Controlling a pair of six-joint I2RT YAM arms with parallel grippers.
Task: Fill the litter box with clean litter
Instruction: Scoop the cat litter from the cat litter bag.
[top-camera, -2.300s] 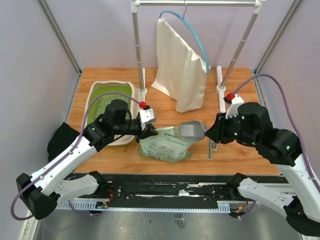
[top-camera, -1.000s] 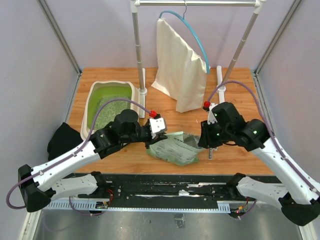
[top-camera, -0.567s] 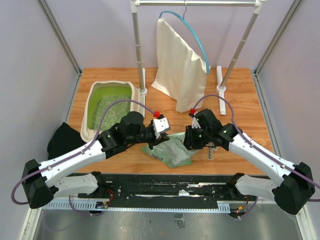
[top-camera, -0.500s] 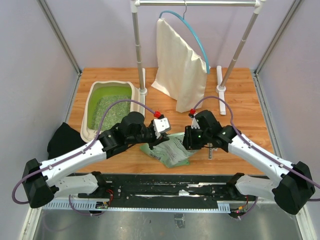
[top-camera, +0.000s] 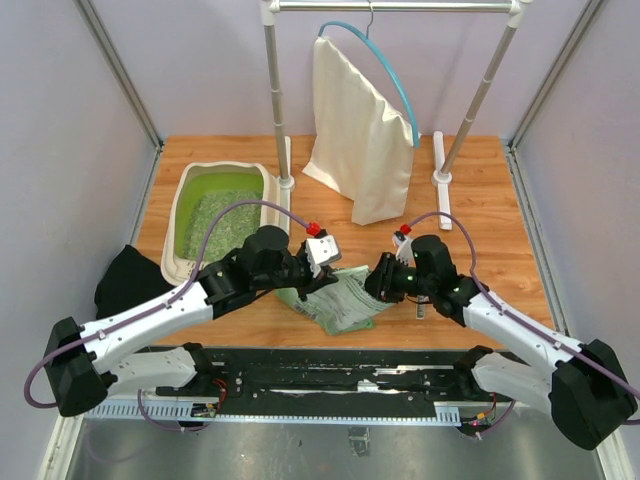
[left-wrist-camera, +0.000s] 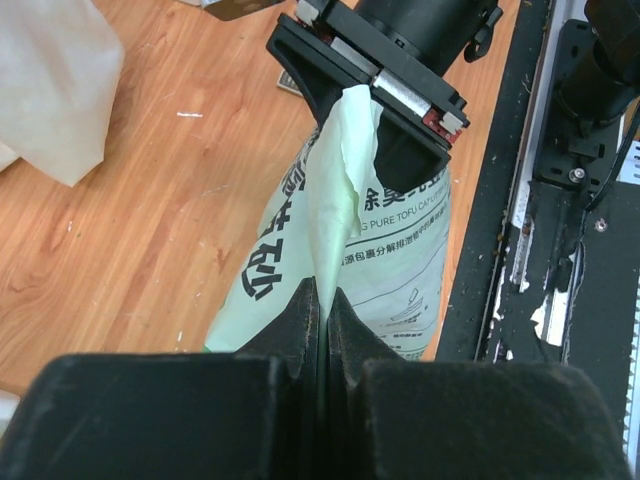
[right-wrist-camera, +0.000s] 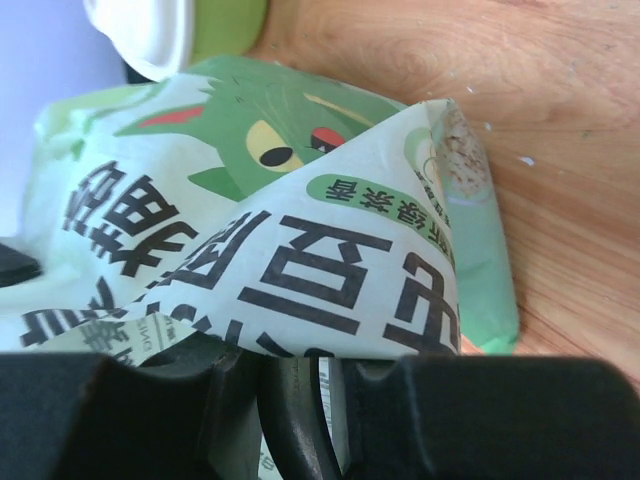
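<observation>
The litter box (top-camera: 226, 168) sat at ten o'clock on the table, with clean litter (top-camera: 222, 215) inside. At six o'clock the left gripper (top-camera: 308, 288), fully closed, pinched an edge of the green bag (top-camera: 345, 303). The right gripper (top-camera: 376, 285), narrowly parted, gripped the scoop's handle.

Crumpled green printed bag (top-camera: 345, 305), cream cloth bag (top-camera: 360, 130) hanging, perhaps black cloth (top-camera: 118, 280)

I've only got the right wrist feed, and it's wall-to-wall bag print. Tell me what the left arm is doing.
Observer: The left end effector is pinched shut on an edge of the green bag.
Operator: Give me the litter box.
Observer: The litter box sits behind and left of the bag, with clean litter in it.
Operator: Now my own grip, from outside.
Observer: The right end effector clamps the scoop's handle.
</observation>
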